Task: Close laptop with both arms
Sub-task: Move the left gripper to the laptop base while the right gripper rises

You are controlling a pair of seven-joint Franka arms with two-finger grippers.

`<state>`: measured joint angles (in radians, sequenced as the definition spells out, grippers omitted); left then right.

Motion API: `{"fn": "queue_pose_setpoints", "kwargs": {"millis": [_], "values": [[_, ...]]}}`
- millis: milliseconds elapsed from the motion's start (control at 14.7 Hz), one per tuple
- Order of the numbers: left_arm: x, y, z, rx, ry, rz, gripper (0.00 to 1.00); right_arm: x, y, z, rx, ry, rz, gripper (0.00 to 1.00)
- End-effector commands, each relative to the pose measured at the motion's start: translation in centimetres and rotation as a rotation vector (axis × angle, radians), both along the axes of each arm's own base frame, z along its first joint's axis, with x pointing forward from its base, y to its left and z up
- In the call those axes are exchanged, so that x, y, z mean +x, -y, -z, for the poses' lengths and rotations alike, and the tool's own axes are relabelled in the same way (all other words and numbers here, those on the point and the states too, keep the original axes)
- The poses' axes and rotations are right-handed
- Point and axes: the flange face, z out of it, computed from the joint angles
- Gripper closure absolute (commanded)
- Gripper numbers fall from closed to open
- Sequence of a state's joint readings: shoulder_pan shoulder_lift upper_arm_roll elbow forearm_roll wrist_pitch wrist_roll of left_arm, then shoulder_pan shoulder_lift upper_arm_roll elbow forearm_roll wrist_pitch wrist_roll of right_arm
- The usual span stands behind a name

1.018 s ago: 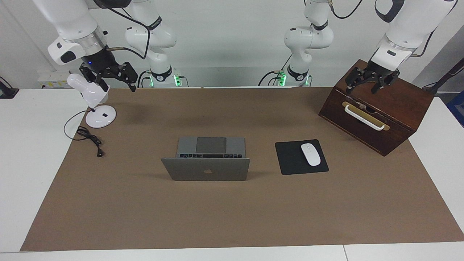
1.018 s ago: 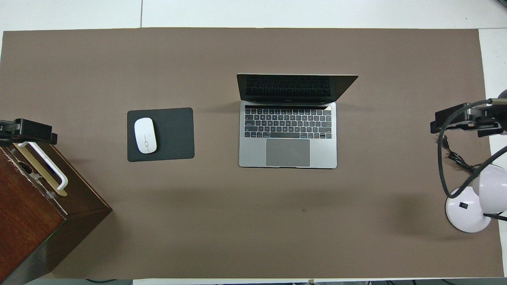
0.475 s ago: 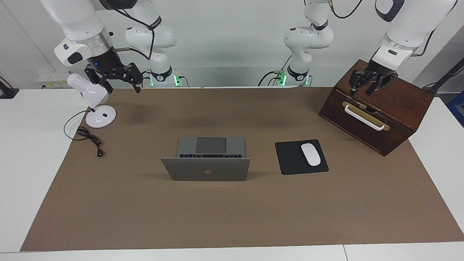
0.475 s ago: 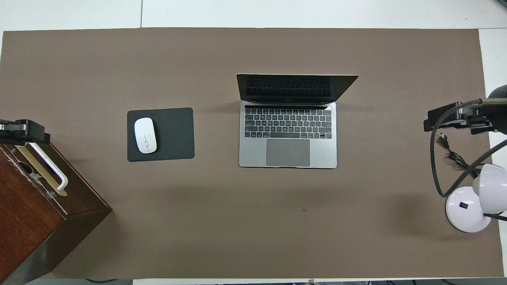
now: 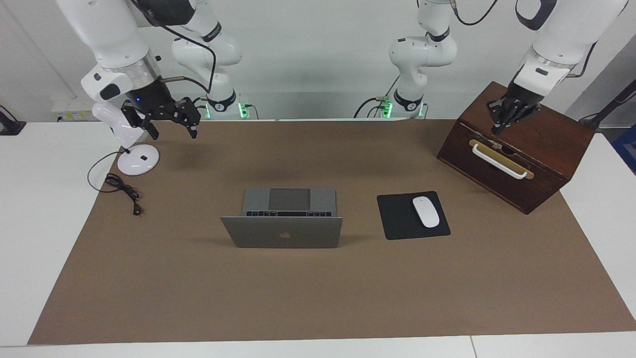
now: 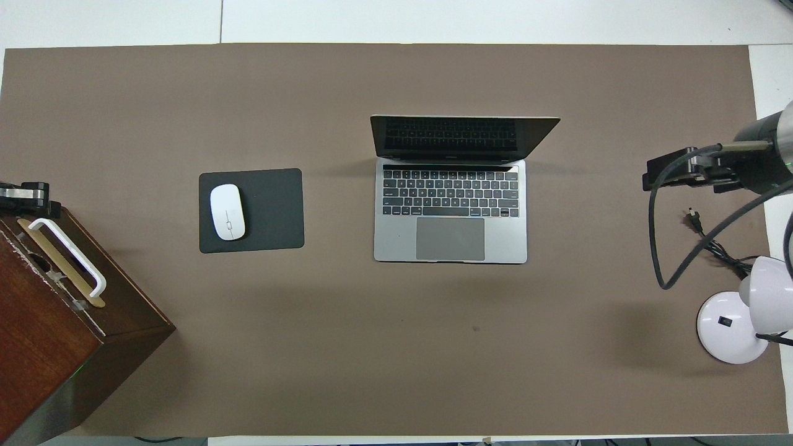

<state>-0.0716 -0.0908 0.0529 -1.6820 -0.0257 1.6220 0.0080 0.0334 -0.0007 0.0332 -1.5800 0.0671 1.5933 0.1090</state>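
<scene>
Laptop [image 5: 282,223] sits open mid-table on the brown mat [image 5: 318,298], silver-grey with black keys, grey trackpad and a dark apple logo on the lid, no other writing I can read. Mouse pad [image 5: 403,216] lies beside it, toward the left arm's end. Left gripper [image 5: 499,128], over the wooden box [image 5: 541,159], has pinched fully shut on nothing since a second ago. Right gripper [image 5: 171,128] has drifted inward from the lamp [image 5: 134,156], fingers spread wide.

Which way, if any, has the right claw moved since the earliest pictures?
Yes. In the facing view the right claw has shifted away from the desk lamp, toward the middle of the table, over the brown mat.
</scene>
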Motion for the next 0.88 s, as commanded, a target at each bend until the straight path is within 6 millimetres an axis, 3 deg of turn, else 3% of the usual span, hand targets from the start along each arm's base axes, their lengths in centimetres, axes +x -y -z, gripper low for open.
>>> {"fn": "queue_pose_setpoints", "kwargs": {"millis": [0,475,679,815], "values": [[-0.6,2.7,1.2,0.004,0.059,0.043,1.0,0.8,0.0,0.6,-0.001,0.015,-0.019,0.01],[-3.7,14.9,3.9,-0.11,0.206,0.242,1.0,1.8,-0.1,0.7,-0.013,0.04,-0.022,0.01],[-6.9,17.6,7.2,-0.16,0.296,0.278,1.0,2.2,-0.3,0.7,-0.012,0.062,-0.024,0.0],[-8.4,19.4,8.4,-0.177,0.332,0.301,1.0,3.4,-0.4,1.6,-0.017,0.044,-0.025,0.0]]}}
